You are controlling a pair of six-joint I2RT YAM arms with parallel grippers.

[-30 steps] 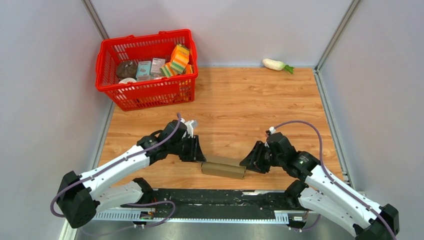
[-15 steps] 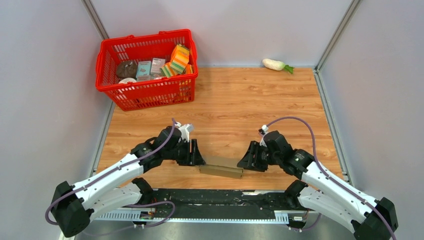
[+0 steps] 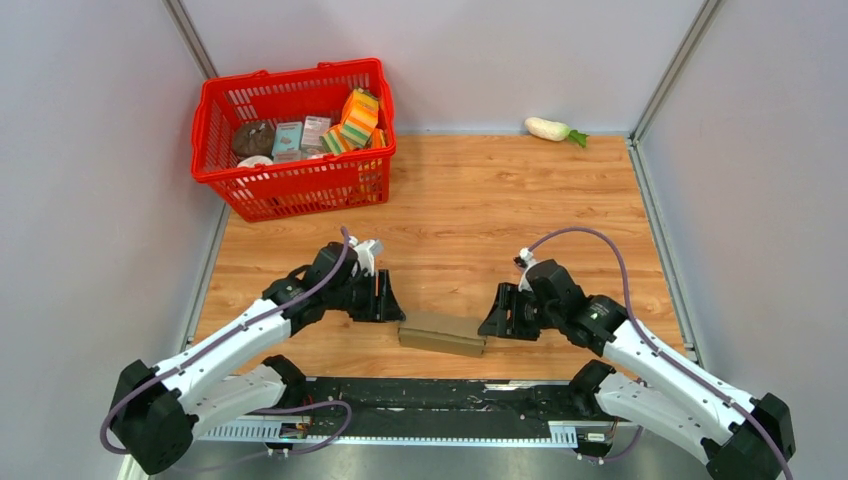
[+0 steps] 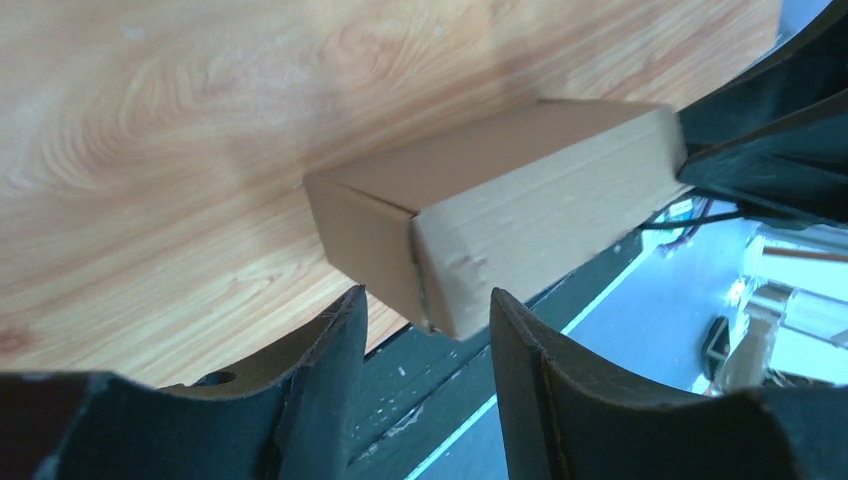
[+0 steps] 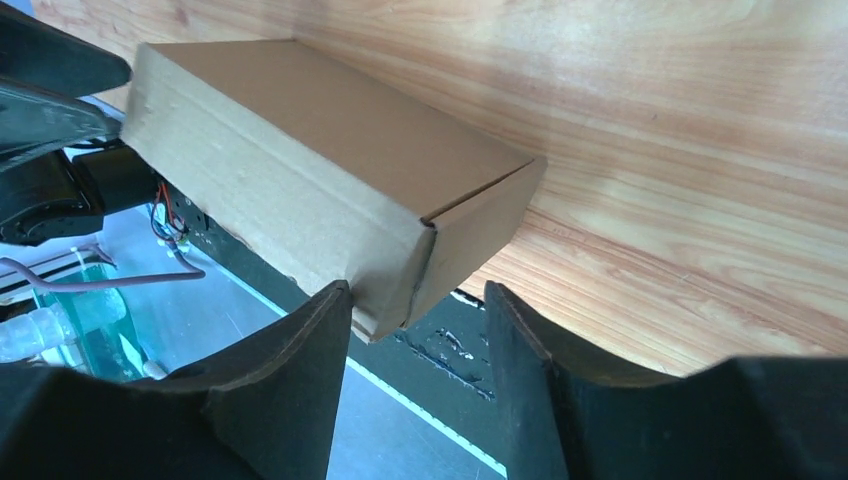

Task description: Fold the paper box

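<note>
Paper box: the paper box (image 3: 442, 333), plain brown and closed, is held up over the wooden table (image 3: 480, 220) at its near edge, between the 2 grippers.
Box change: 1 second ago the top view showed it as a thin strip; now more of its top face shows, and it sits slightly further left.
Left gripper: the left gripper (image 3: 395, 308) is at the box's left end with its jaws apart. In the left wrist view the box's near corner reaches between the 2 fingers (image 4: 330, 380), with bare gaps on both sides, yet the box is held up between the 2 grippers.
Left change: its jaws stand wider than 1 second ago, and the wrist has drawn a little away from the box's left end.
Right gripper: the right gripper (image 3: 490, 322) is at the box's right end, jaws parted. In the right wrist view the box's corner pokes between the fingers (image 5: 290, 400). One finger is clear of the cardboard; whether the other touches it, I cannot tell.
Right change: jaws wider than before, and the wrist has moved slightly leftward with the box.
Red basket: the red basket (image 3: 290, 180) of groceries is well beyond the box, to its far left, unmoved.
White radish: the white radish (image 3: 548, 128) is far beyond the box, to its right, unmoved.
</note>
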